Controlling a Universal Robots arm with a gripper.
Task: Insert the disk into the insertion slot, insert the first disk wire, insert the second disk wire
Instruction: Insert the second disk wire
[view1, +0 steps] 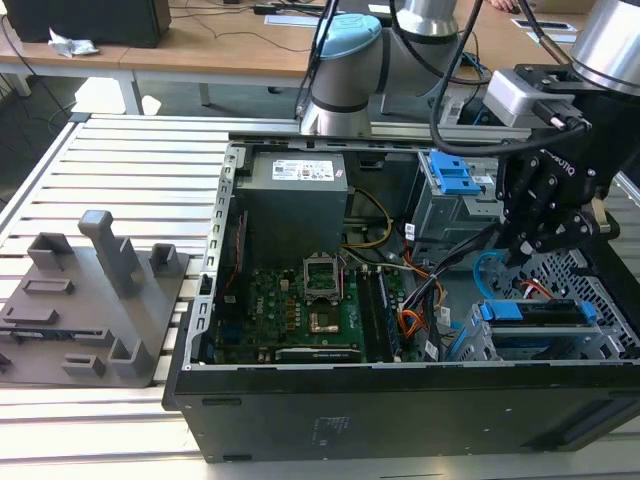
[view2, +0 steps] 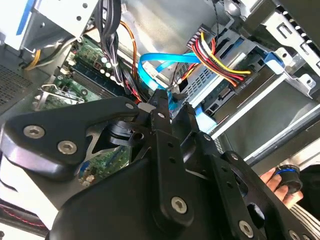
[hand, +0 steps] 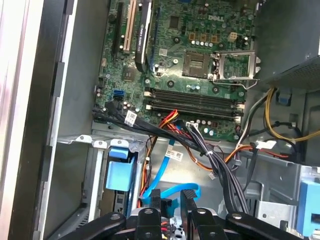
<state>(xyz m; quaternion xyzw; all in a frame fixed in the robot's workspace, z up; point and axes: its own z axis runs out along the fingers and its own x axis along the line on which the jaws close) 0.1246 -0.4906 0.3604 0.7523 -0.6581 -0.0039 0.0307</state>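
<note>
About to pinch the light-blue cable (view2: 162, 62) near its plug between the end effector (view2: 172, 107) fingers, hovering just above the disk (view1: 530, 312) already sitting in the drive cage (view1: 600, 345); needing square alignment, gentle pressure.

disk (view1: 530, 312) in insertion slot (view1: 600, 345) (seated)
</note>
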